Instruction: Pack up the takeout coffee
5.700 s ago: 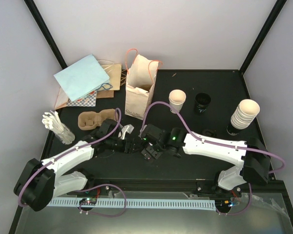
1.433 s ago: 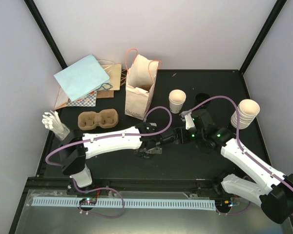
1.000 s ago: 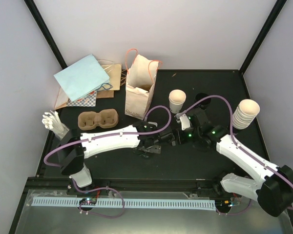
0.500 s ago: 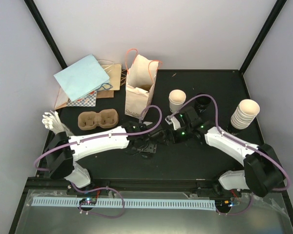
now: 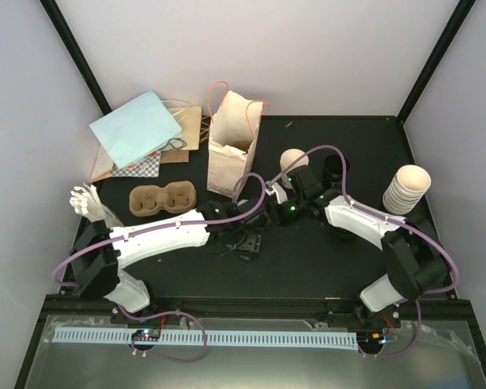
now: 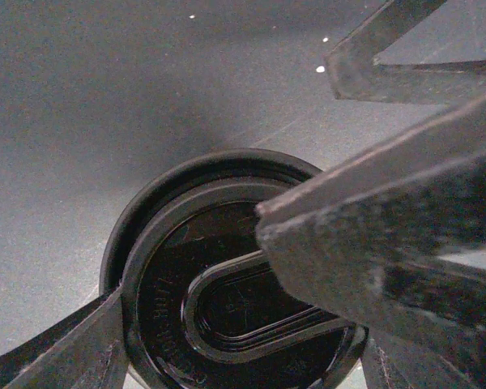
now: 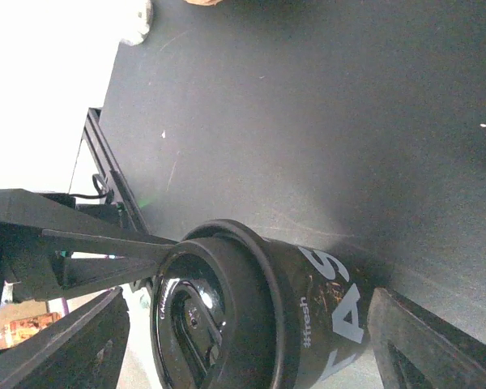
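Note:
A dark cup with white lettering and a round black lid (image 7: pixel 227 312) is the takeout coffee in reach; the left wrist view looks onto the lid (image 6: pixel 227 284). My left gripper (image 6: pixel 219 308) is shut on that lid, with a finger against each side of the rim. My right gripper (image 7: pixel 251 340) is open and straddles the cup's body, with small gaps on both sides. In the top view the two grippers, left (image 5: pixel 249 237) and right (image 5: pixel 267 220), meet at mid-table and hide the cup.
A cream paper bag with orange handles (image 5: pixel 231 150) stands open behind the grippers. The brown pulp tray (image 5: pixel 162 198) lies to the left. An unlidded cream cup (image 5: pixel 293 160), a black cup (image 5: pixel 334 166) and a cup stack (image 5: pixel 407 189) stand to the right.
My right arm has swung left and in toward the cup, and its jaws have narrowed around it. The left gripper has stayed almost in place on the lid.

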